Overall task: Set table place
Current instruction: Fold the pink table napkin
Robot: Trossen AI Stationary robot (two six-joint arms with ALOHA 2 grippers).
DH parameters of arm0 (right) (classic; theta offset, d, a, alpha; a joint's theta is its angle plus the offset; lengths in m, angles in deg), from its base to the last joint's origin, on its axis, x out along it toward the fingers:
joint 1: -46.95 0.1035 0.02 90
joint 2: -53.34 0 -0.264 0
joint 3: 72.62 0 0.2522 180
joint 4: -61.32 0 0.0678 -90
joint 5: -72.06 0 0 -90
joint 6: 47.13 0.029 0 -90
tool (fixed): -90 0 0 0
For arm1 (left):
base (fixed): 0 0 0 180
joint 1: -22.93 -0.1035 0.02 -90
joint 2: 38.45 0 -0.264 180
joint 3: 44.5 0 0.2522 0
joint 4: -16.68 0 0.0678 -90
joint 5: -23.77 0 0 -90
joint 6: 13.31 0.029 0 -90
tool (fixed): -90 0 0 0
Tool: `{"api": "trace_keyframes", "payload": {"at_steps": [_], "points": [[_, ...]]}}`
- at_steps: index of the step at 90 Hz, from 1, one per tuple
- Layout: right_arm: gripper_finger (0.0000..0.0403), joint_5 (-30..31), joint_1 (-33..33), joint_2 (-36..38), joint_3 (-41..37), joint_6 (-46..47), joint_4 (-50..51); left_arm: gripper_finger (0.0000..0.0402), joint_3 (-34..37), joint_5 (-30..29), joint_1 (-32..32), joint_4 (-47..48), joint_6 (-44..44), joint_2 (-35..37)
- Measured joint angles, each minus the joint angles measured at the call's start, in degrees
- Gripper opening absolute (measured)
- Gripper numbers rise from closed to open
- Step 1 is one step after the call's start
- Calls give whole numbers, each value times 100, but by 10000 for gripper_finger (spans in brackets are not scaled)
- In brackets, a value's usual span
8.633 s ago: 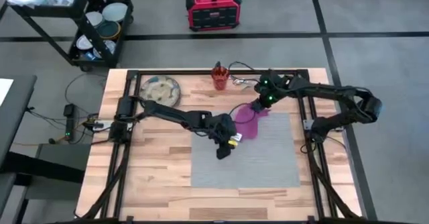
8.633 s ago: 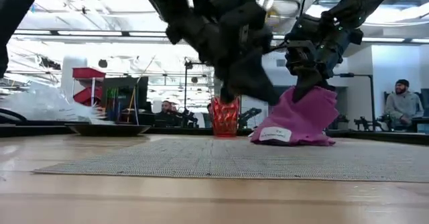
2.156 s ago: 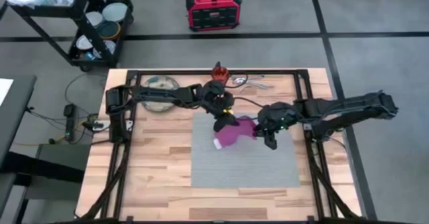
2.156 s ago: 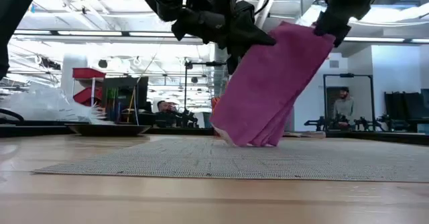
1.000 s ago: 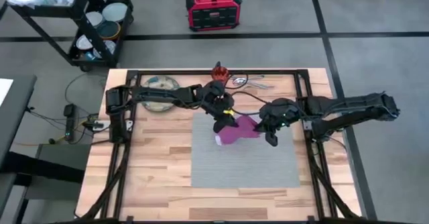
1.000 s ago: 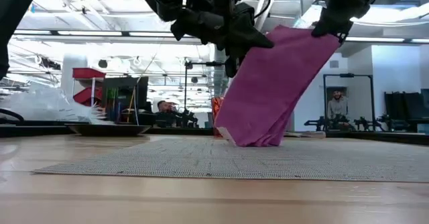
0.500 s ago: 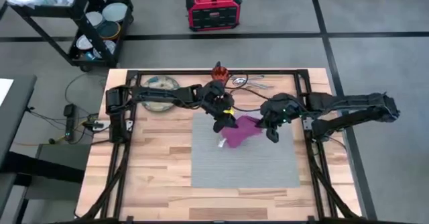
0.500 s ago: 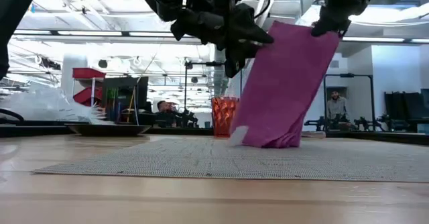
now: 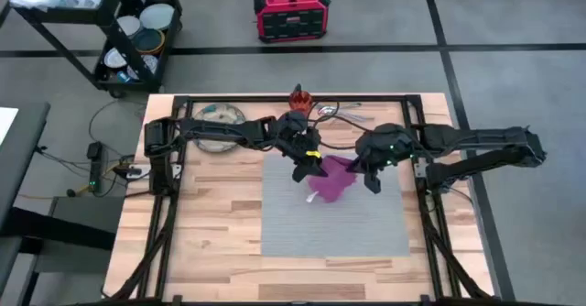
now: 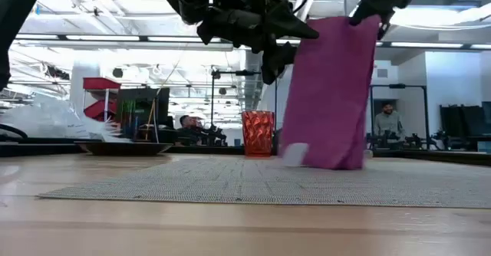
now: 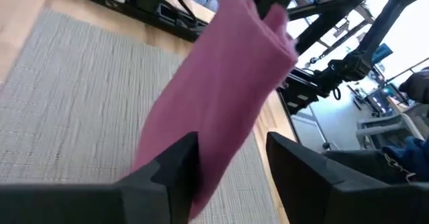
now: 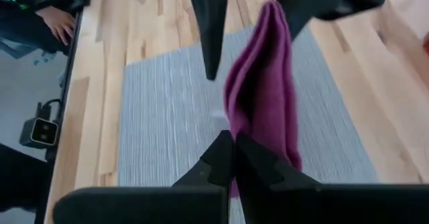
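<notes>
The magenta napkin [image 10: 326,87] hangs nearly upright over the grey mat [image 9: 339,224]. Its lower end, with a white label [image 10: 295,153], rests on the mat. My right gripper [image 10: 367,9] is shut on its top. My left gripper [image 11: 231,163] stands open beside it, high above the mat, with the napkin's hanging fold [image 11: 228,83] passing between its fingers. The orange-red cup [image 9: 298,99], the plate [image 9: 218,116] and the steel cutlery [image 9: 341,113] sit along the table's far edge. My right gripper pinches the napkin's top fold [image 12: 249,133] between its two shut fingers, coming from the table's right and slanting down. Several layers hang below the fingers, slack. The bottom end [image 10: 322,161] lies on the mat. Whether my left gripper touches the napkin, I cannot tell.
The black rail frame [image 9: 275,96] runs round the far and side edges of the table. A black cart [image 9: 119,31] and a red box [image 9: 291,11] stand on the floor beyond it. Bare mat lies toward the near edge.
My right gripper has risen and gone a little toward the far edge with the napkin's top. The napkin has swung from a slant to nearly upright. Its lower end with the label has slid along the mat toward the table's right, uncovering the cup in the low view.
</notes>
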Motion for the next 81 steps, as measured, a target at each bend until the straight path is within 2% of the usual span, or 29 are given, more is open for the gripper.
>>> {"api": "trace_keyframes", "payload": {"at_steps": [17, 42, 70, 81], "points": [[0, 7, -163, 0, 41, -24, 335, 163, 0, 4, 0, -39, 9, 0], [0, -33, -172, 2, 41, -31, 362, 163, 0, -81, 0, -696, 9, 0], [0, -162, -174, 2, 41, 2, 360, 162, 0, -727, 72, -712, 380, 0], [0, -162, -174, 2, 39, 4, 360, 162, 0, -769, 85, -710, 514, 0]]}}
